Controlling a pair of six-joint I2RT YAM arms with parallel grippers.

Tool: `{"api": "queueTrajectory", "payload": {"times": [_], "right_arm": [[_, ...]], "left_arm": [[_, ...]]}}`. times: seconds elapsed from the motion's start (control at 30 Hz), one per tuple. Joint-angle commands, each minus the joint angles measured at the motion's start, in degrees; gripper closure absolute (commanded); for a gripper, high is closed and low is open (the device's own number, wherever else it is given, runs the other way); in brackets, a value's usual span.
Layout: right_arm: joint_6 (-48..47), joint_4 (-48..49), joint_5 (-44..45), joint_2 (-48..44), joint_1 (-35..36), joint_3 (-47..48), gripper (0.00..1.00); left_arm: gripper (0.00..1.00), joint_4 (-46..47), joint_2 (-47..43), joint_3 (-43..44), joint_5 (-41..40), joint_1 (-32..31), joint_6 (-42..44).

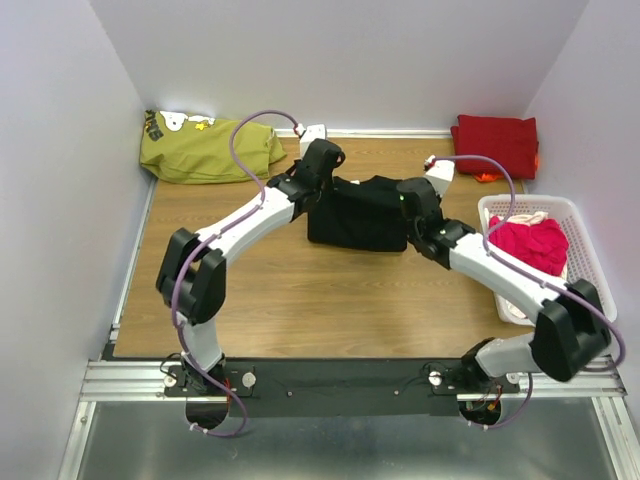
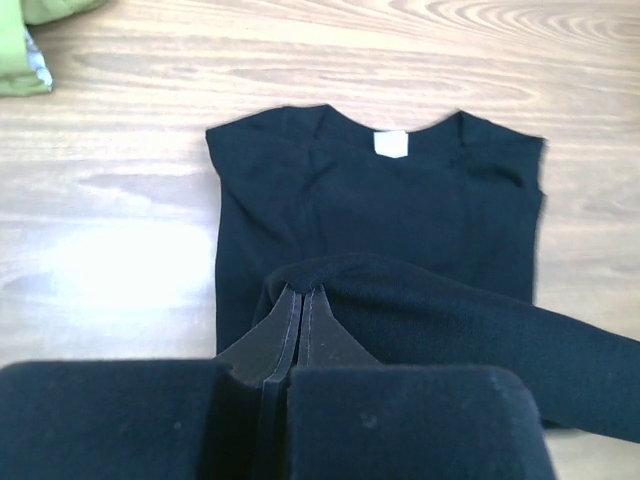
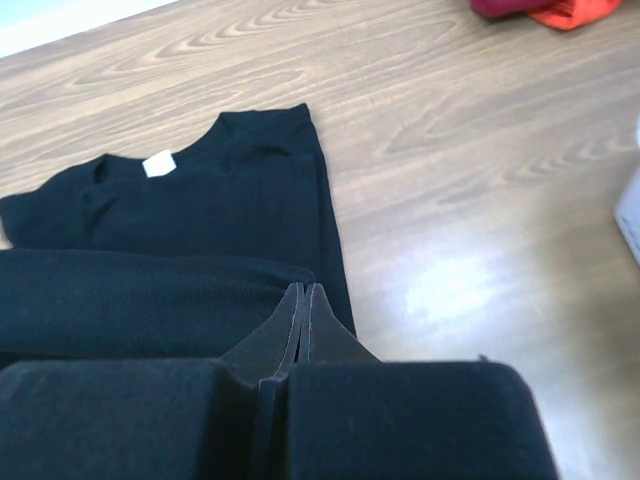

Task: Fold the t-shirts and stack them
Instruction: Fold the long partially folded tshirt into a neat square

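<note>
A black t-shirt (image 1: 365, 215) lies mid-table, partly folded, its collar and white tag (image 2: 392, 143) toward the back wall. A raised fold of its cloth (image 2: 450, 310) runs between both grippers. My left gripper (image 2: 302, 292) is shut on the left end of that fold, over the shirt's left side (image 1: 318, 185). At the right end of the fold (image 3: 150, 290), my right gripper (image 3: 305, 288) is shut on the cloth, over the shirt's right side (image 1: 410, 205). A dark red t-shirt (image 1: 495, 143) lies folded at the back right. Bright pink and cream t-shirts (image 1: 530, 243) lie in a basket.
An olive-green garment (image 1: 205, 150) lies bunched at the back left corner. A white plastic basket (image 1: 585, 225) stands at the right edge. White walls close in the table on three sides. Bare wood lies in front of the black shirt.
</note>
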Motion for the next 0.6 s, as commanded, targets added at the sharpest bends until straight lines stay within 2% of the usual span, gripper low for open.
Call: {"api": "queueTrajectory", "payload": {"times": [0.0, 0.17, 0.5, 0.53, 0.57], "right_arm": [[-5.3, 7.9, -7.4, 8.2, -5.4, 3.1, 0.99], [-7.5, 12.9, -11.9, 16.5, -8.8, 7.8, 0.99], [-9.1, 14.0, -16.4, 29.7, -11.5, 16.9, 0.99], [-9.2, 14.1, -16.2, 30.2, -11.6, 17.2, 0.99], [-9.2, 14.1, -16.1, 30.9, -11.7, 17.4, 0.99]], "left_arm": [[1.00, -1.2, 6.3, 5.8, -4.7, 2.5, 2.1], [1.00, -1.3, 11.8, 10.2, -4.1, 4.2, 2.1], [1.00, -1.0, 20.5, 17.9, -1.6, 7.5, 4.5], [0.99, 0.2, 21.2, 18.1, -0.7, 8.0, 5.2], [0.94, 0.7, 22.6, 19.4, 0.2, 8.5, 5.7]]}}
